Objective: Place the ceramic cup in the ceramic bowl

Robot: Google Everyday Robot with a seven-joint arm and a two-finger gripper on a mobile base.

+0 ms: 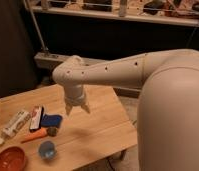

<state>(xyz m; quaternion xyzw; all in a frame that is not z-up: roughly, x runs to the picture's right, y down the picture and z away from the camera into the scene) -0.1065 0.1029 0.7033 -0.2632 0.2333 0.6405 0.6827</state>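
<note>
The ceramic cup (46, 149), small, round and light blue, stands on the wooden table (100, 125) near its front edge. The ceramic bowl (9, 159), shallow and orange-red, sits at the front left corner, just left of the cup and apart from it. My gripper (77, 108) hangs above the middle of the table, up and to the right of the cup. Its two fingers point down, spread apart, with nothing between them.
A dark blue flat rectangular object (51, 120), an orange carrot-shaped object (34, 135), a black-and-red item (37, 117) and a white tube (14, 124) lie left of the gripper. The table's front edge runs close to the cup. A metal rail (118, 15) and dark wall stand behind.
</note>
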